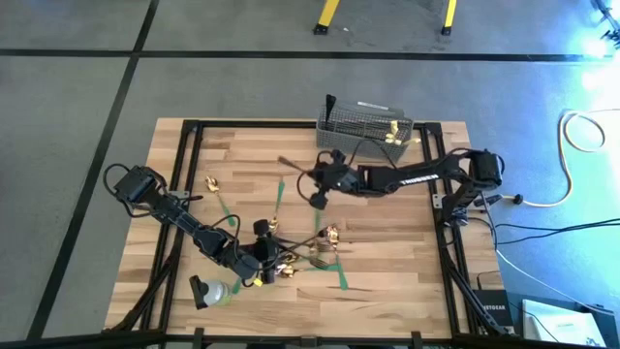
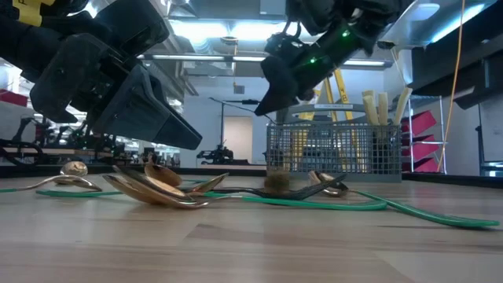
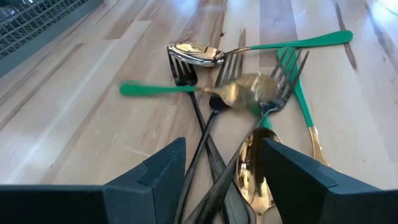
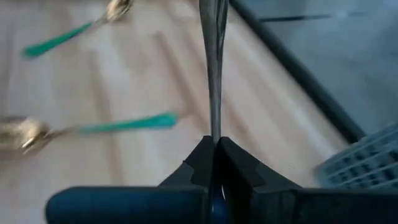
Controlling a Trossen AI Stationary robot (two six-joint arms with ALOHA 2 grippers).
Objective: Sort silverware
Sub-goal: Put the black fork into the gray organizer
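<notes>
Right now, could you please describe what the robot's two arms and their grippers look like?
Both arms are dark, slender and jointed, with thin black cables looping alongside. The right arm carries white lettering on its forearm, and small green lights glow near its wrist. The left gripper has blocky, wedge-shaped dark fingers; the right gripper has the same dark fingers.

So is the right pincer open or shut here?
Shut. In its wrist view the right pincer has its fingers pressed together on a dark utensil handle, held above the table.
</notes>
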